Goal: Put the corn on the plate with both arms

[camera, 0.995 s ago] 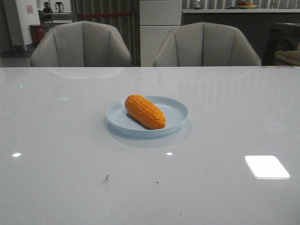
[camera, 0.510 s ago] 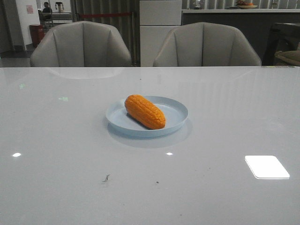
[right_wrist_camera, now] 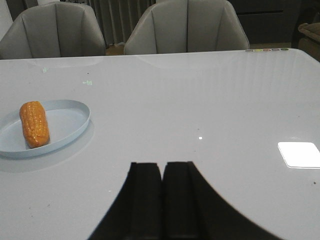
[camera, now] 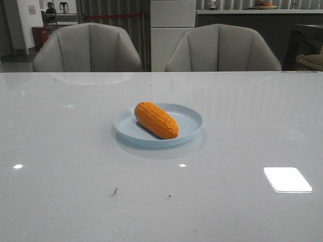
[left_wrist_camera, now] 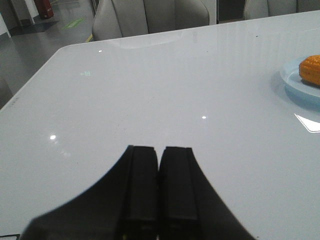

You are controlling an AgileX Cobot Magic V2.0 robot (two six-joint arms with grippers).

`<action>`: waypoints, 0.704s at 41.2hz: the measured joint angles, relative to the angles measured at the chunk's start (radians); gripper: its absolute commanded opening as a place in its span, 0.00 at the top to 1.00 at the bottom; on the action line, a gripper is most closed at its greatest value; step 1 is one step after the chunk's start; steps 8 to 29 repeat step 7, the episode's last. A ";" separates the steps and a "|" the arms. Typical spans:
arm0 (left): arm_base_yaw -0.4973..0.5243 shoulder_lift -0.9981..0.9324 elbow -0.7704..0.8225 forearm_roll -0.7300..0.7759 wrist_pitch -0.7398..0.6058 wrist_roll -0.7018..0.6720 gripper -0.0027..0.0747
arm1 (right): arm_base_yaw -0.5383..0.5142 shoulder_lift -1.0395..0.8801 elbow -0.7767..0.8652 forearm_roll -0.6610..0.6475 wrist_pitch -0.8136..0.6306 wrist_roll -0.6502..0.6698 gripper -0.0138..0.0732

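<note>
Two grey chairs (camera: 88,48) are standing behind the glossy white table (camera: 242,131). At frame centre, the corn (camera: 156,120) is lying diagonally on the plate (camera: 189,121). The left tool (left_wrist_camera: 159,152) and right tool (right_wrist_camera: 162,167) are each pressed together, gripping nothing, well apart from the plate.

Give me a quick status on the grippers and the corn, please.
Left gripper shut, empty, well clear of plate. Right gripper shut, empty, also clear. Corn lying on plate. Nothing in the way.
</note>
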 measured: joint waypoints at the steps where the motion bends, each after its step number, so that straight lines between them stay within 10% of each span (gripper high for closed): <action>1: 0.000 0.000 0.000 0.000 0.000 0.000 0.85 | 0.000 0.000 0.000 0.002 0.000 0.000 0.82; 29: 0.000 0.000 0.000 0.000 0.000 0.000 0.85 | 0.000 0.000 0.000 0.002 0.000 0.000 0.82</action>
